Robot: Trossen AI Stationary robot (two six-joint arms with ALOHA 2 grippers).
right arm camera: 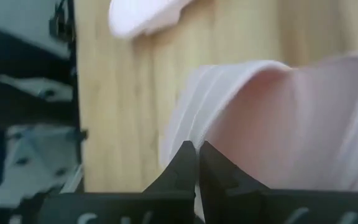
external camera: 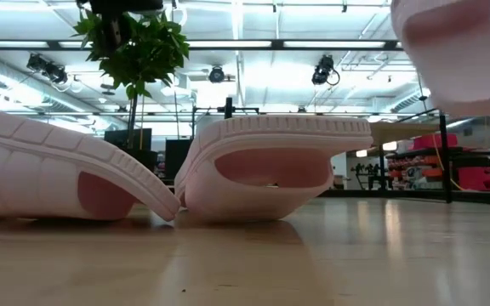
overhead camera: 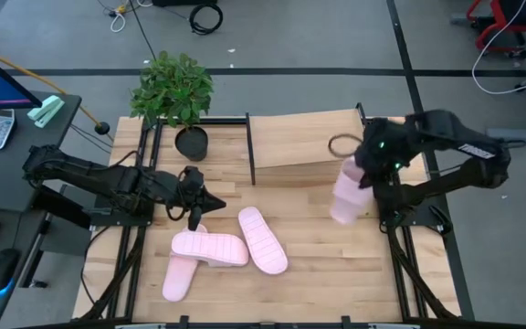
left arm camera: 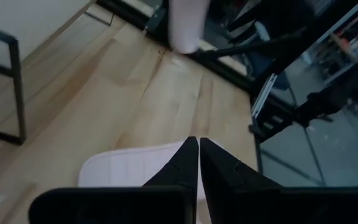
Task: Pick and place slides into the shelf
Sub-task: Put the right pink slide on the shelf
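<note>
While gripped by right hand, apparently: slide beside shelf edge.

You find bare bench right of the three slides; beyond them, the plant blocks the shelf's left side.

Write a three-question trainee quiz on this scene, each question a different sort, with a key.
1. True or false: the right gripper holds a pale pink foam slide sandal above the table.
2. How many pale pink sandals lie on the wood-plank tabletop near the left gripper? A) one B) two C) three
3. Fill in: the low slanted light-wood shelf in its black frame holds ___ sandals.

Key: 1 true; 2 C; 3 no.
</note>
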